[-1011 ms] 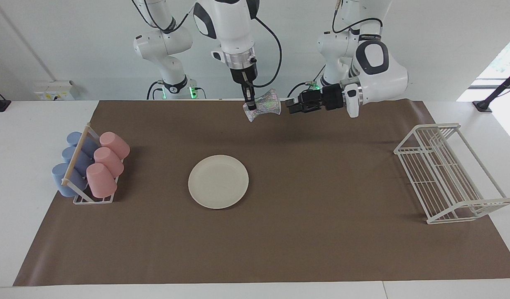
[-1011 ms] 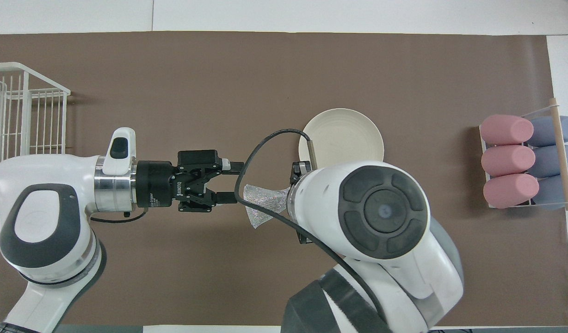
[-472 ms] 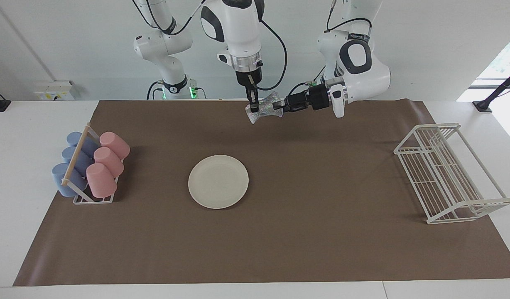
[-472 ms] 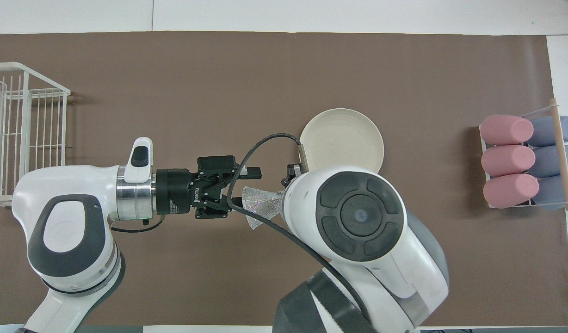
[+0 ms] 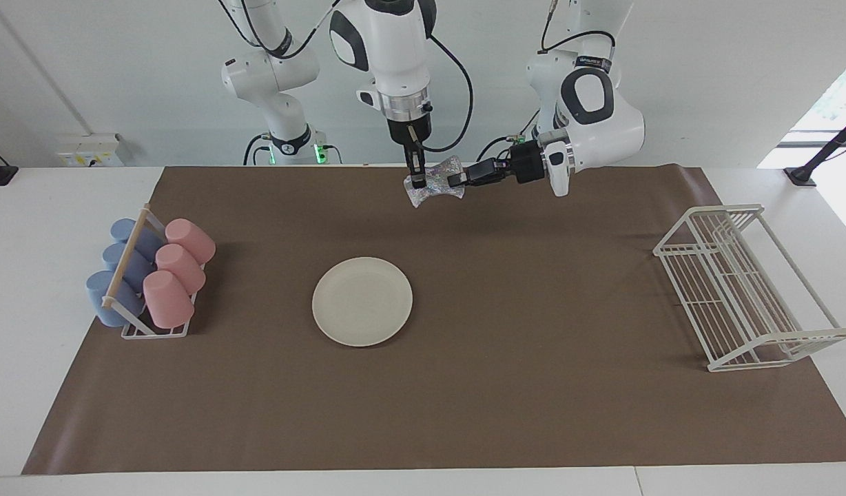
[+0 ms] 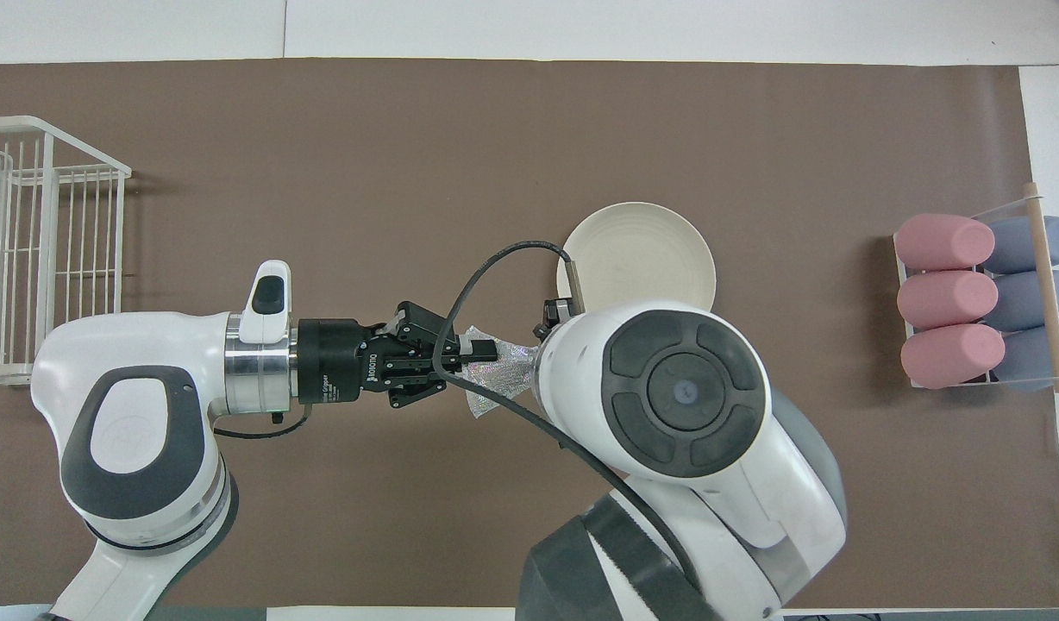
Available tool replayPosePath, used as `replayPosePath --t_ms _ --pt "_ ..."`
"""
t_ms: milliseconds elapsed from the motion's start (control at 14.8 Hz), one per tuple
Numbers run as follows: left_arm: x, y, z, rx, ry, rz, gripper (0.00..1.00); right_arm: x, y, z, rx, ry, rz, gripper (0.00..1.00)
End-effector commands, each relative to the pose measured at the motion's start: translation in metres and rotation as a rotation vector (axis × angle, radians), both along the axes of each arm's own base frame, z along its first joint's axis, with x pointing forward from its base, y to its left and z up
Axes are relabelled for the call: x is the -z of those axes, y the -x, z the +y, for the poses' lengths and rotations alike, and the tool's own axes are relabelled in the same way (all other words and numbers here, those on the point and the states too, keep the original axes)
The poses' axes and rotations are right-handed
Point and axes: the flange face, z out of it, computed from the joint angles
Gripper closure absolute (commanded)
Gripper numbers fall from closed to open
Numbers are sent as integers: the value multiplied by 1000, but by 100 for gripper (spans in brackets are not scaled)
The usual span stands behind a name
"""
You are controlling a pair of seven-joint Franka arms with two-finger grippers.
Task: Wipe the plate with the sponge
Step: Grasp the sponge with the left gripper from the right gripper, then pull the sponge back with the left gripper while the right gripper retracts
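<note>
While both grippers are at the sponge (image 5: 433,184) in the air over the mat, the handover is at its riskiest. The right gripper (image 5: 415,180) hangs down and pinches one end; the left gripper (image 5: 456,179) reaches in sideways and is still closing its fingers on the other end. If either arm pulls away before one lets go, the mesh could stretch or tear; if both loosen, it drops short of the plate (image 5: 362,301). Farther out, mid-mat, the plate lies bare and unheld, so a hard wipe could push it sliding.
</note>
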Motion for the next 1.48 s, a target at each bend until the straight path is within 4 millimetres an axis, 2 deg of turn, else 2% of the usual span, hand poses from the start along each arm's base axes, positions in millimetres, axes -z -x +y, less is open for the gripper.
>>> replayPosePath --t_ms 0,270,337,404,472,607,742,876,1146,1416 --pt "-4 10 -2 -22 2 15 100 -2 -3 1 -3 4 -12 100" --pt "-5 9 1 -25 3 15 100 -4 -3 -2 -112 7 -21 100" --pt "-5 7 4 -28 3 15 100 -5 -1 -5 -169 16 -24 79" --pt "-6 7 5 -30 5 14 100 -3 -3 -10 -209 23 -27 18" --pt "-6 6 7 -32 4 14 100 -3 -8 -22 -221 30 -31 0" --pt "-6 4 11 -33 1 6 100 -7 -14 -35 -309 35 -48 0" --pt "-4 -1 20 -42 -13 -2 100 -15 -27 -64 -403 50 -68 0" --pt "-2 -6 35 -34 -50 -15 100 -20 -31 -92 -521 74 -49 0" --pt "0 -16 64 28 -162 -48 100 -36 -46 -175 -767 106 -24 0" --pt "8 -24 98 112 -325 -76 100 -35 -57 -250 -972 99 17 0"
